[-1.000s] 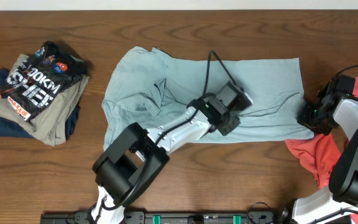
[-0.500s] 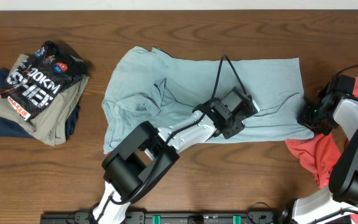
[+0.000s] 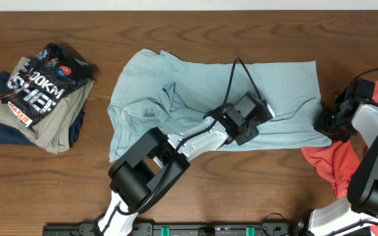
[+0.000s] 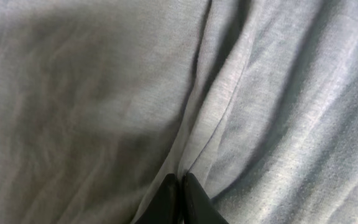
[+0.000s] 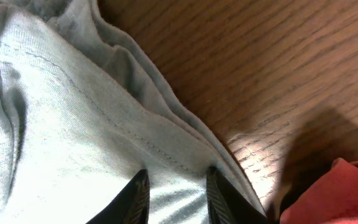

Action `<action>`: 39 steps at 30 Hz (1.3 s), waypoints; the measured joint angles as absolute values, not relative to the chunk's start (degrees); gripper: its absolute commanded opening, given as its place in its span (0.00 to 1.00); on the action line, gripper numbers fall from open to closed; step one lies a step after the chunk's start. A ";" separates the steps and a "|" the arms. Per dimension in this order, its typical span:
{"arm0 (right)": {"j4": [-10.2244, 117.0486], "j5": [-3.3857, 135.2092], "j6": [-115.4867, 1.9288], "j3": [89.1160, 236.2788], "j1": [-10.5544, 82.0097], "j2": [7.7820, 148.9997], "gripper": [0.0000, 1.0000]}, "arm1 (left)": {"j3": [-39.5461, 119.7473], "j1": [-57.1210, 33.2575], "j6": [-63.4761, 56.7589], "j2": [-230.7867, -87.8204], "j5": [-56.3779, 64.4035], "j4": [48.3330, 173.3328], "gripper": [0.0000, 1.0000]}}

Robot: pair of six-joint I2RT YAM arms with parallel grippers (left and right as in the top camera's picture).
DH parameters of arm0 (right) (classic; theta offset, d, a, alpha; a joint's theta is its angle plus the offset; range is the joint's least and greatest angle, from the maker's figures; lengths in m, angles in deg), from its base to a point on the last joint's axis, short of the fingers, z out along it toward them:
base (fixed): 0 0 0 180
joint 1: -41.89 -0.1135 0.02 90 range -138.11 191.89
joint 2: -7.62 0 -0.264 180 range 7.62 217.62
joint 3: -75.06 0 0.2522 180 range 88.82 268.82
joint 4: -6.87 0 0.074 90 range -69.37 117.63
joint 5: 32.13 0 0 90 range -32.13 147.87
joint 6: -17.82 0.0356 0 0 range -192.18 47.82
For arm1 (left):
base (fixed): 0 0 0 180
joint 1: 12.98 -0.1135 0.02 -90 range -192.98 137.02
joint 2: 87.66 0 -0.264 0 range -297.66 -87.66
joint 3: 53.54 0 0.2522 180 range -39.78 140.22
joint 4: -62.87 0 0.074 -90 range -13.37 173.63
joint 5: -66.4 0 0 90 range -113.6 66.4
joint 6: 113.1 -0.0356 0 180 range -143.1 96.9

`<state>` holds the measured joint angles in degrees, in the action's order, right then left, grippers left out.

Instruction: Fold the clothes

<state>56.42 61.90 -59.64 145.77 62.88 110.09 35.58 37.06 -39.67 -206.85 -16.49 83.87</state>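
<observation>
The pale blue-grey T-shirt (image 3: 169, 98) lies spread across the middle of the wooden table (image 3: 195, 26), wrinkled near its centre. My left gripper (image 3: 262, 117) rests on its right half. In the left wrist view that gripper (image 4: 180, 180) is shut, pinching a raised fold of the T-shirt (image 4: 278, 93). My right gripper (image 3: 325, 124) is at the shirt's lower right corner. In the right wrist view its fingers (image 5: 137, 193) bracket the hemmed edge of the T-shirt (image 5: 73, 124), not yet closed on the cloth. The coral-red garment (image 3: 333, 164) lies crumpled under the right arm.
A stack of folded clothes (image 3: 38, 98), with a black printed shirt on top, sits at the table's left. Bare wood (image 5: 260, 74) shows just beyond the T-shirt's corner, and the coral-red garment (image 5: 347, 186) is right beside it.
My left gripper slid a little to the right across the T-shirt, then closed on a fold. The right gripper and the shirt's corner have not moved.
</observation>
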 measured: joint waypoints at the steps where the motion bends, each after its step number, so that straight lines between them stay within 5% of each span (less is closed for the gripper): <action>1: 56.42 61.90 -59.64 145.77 62.91 110.09 0.30 | 35.58 37.06 -39.67 -206.85 -16.49 83.85 0.06; 9: 56.37 61.90 -59.64 145.77 62.88 110.09 0.30 | 35.69 36.58 -39.91 -206.85 -22.15 77.99 0.06; 10: 56.40 61.90 -59.64 145.77 62.91 110.09 0.30 | 35.90 36.25 -39.98 -206.85 -23.09 77.18 0.13; 12: 56.40 61.90 -59.64 145.77 62.88 110.09 0.30 | 36.87 35.31 -40.37 -206.85 -24.44 76.40 0.42; 27: 56.35 61.94 -59.64 145.77 62.91 110.09 0.31 | 39.34 30.26 -33.55 -206.61 -27.22 99.26 0.47; 39: 56.37 61.99 -59.64 145.77 62.88 110.09 0.31 | 39.64 11.90 -22.80 -198.66 -28.31 111.28 0.53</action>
